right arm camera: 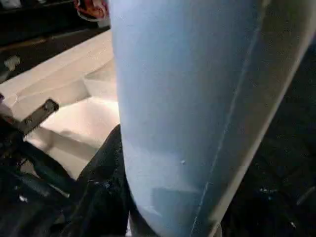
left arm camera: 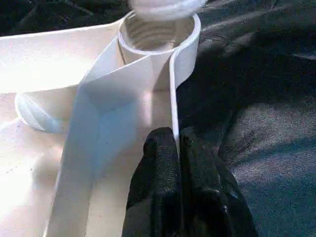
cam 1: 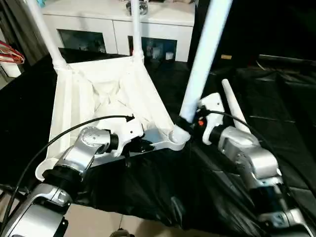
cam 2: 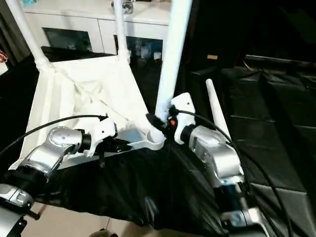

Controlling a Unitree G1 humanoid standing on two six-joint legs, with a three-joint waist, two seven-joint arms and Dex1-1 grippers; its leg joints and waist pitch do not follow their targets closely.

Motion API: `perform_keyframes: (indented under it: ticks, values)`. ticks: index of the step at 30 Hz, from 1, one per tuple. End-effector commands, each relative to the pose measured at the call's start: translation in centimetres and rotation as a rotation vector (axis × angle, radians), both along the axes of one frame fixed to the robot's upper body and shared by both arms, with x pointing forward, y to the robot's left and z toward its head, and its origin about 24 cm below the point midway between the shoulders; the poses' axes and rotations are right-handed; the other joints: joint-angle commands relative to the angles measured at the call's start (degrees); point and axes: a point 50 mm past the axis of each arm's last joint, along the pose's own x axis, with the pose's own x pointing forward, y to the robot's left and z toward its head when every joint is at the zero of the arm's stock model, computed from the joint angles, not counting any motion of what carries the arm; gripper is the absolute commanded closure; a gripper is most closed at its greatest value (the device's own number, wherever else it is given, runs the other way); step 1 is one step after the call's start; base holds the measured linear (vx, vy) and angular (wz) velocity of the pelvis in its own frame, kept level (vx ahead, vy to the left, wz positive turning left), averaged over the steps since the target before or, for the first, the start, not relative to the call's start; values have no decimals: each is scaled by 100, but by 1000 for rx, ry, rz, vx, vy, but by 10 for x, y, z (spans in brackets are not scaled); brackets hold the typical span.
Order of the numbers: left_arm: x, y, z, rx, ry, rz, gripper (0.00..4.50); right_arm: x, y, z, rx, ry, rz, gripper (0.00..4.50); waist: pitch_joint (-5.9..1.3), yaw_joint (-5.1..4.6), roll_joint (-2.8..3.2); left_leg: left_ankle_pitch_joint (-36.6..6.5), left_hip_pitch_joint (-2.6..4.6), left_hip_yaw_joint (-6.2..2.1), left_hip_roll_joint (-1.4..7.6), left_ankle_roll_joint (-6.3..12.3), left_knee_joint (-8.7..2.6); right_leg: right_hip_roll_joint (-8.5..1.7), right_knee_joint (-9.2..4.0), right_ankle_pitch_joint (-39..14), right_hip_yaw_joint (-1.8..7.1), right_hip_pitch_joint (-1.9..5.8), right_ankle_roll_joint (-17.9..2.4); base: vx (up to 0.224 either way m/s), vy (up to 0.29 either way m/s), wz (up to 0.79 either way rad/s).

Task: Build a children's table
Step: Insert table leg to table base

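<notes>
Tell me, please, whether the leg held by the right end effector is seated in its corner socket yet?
Not seated: the left wrist view shows the leg hovering above the open socket.

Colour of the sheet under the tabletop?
Black, glossy plastic sheet; clearest in the left eye view.

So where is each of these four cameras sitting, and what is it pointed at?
Left eye: on the head, looking down at the upturned tabletop over both silver forearms.
Right eye: beside it, same scene, slightly shifted.
Left wrist: along the left gripper, jaws pinching the tabletop's rim below a corner socket.
Right wrist: close against the leg held by the right gripper.
Both wrist views share the tabletop.
</notes>
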Motion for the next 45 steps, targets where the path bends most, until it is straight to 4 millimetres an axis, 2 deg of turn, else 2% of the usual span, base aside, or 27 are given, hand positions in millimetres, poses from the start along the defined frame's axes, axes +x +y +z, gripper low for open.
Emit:
perform_keyframes:
  ticks: [1,4,5,6,9,12,14,18,24,30,31,36,40,42,45]
  values:
    - [-5,2,-5,-27,22,2,450,4,7,1,-25,-19,41,262,-383,13,-52,-1534,52,-58,196,-159,-425,-429,-430,-1644,278,252,-986,0,0,0]
    - [-5,0,-4,-49,23,7,450,6,8,0,-26,-16,47,262,-383,25,-37,-1495,62,-53,202,-133,-424,-434,-442,-1746,282,249,-941,0,0,0]
    - [-6,0,-4,-63,25,6,450,7,9,-1,-28,-14,50,262,-376,17,-82,-1479,53,-48,203,-119,-430,-428,-451,-1759,281,254,-927,0,0,0]
    - [-7,-1,-4,-72,31,4,450,7,10,-2,-30,-12,56,262,-380,24,-68,-1458,53,-53,203,-117,-428,-435,-438,-1760,279,255,-931,0,0,0]
    - [-9,-2,-4,-101,40,2,450,10,13,-4,-30,-8,72,262,-370,9,-85,-1506,62,-46,209,-118,-435,-431,-452,-1886,278,232,-930,0,0,0]
    - [-10,-1,-5,-97,34,13,450,12,15,-6,-30,0,89,262,-371,-2,-90,-1501,44,-54,210,-108,-445,-430,-437,-1827,276,248,-914,0,0,0]
    - [-11,1,-7,-84,37,14,450,12,15,-8,-35,5,89,262,-363,-12,-110,-1524,51,-46,204,-95,-441,-435,-454,-1909,284,243,-887,0,0,0]
    - [-12,2,-8,-82,43,20,450,13,15,-12,-29,25,98,262,-354,-30,-104,-1593,60,-51,204,-97,-444,-443,-487,-2224,283,228,-803,0,0,0]
    - [-12,3,-10,-71,40,40,450,11,3,-22,49,65,35,262,-353,-49,-111,-1629,61,-54,206,-80,-451,-438,-493,-2232,283,225,-809,0,0,0]
    - [-12,2,-11,-67,33,52,450,5,-11,-36,146,96,-33,262,-367,-23,-105,-1626,67,-52,215,-62,-452,-441,-496,-2168,284,222,-834,0,0,0]
    - [-11,2,-11,-66,31,56,450,2,-14,-40,160,98,-42,262,-367,-8,-90,-1627,68,-50,218,-54,-451,-438,-489,-2092,284,217,-857,0,0,0]
    - [-8,1,-10,-55,8,79,450,-8,-18,-50,174,79,-56,262,-372,25,-90,-1594,66,-44,218,-26,-455,-435,-486,-1984,282,222,-895,0,0,0]
    - [-5,0,-9,-51,-8,92,450,-18,-16,-56,59,5,-40,262,-362,50,-100,-1649,80,-39,219,-32,-463,-439,-515,-2148,284,207,-827,0,0,0]
    - [-5,0,-9,-51,-8,92,450,-19,-15,-55,53,0,-39,262,-345,49,-108,-1748,67,-49,206,-46,-484,-433,-540,-2418,280,214,-711,0,0,0]
    - [-4,-1,-9,-47,-12,93,450,-20,-12,-54,27,-17,-30,262,-329,39,-109,-1981,90,-72,202,-65,-492,-448,-604,-2934,272,187,-554,0,0,0]
